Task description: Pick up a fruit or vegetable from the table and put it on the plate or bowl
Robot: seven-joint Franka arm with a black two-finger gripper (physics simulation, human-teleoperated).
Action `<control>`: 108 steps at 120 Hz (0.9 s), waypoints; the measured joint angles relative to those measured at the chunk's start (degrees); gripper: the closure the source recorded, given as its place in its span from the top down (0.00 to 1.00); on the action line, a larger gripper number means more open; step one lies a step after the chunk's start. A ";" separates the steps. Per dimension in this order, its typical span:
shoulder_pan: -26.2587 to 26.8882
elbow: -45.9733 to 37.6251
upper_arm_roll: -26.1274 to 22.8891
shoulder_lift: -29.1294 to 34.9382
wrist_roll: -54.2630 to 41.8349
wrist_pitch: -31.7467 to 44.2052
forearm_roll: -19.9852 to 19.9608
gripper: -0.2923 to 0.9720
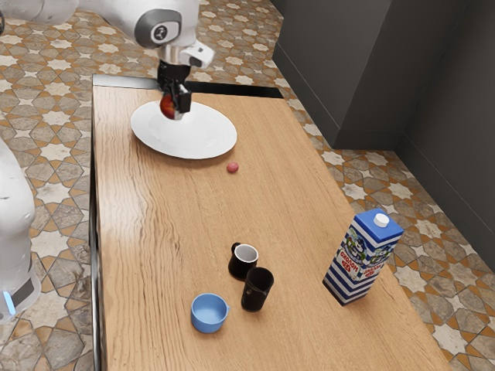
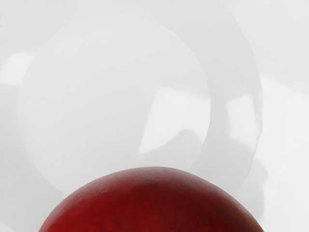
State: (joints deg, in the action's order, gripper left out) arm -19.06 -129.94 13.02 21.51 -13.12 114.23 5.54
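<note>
On the desk [image 1: 155,255], well away from the plate [image 1: 203,137], stand a blue cup [image 1: 209,312], two black mugs [image 1: 250,274] and a carton [image 1: 362,256]; just off the plate's rim lies a pink bit [image 1: 233,167], too small to name; over the plate the fingers [image 1: 183,103] are clenched on a round red fruit [image 1: 167,107], no long axis to mind; plate lies straight below it; whether fruit touches plate, I cannot tell.
</note>
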 joint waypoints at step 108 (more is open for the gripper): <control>-1.57 -0.95 2.64 -9.89 0.57 13.95 -0.63 0.62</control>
State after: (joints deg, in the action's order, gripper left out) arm -20.63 -130.89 15.66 11.61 -12.55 128.18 4.91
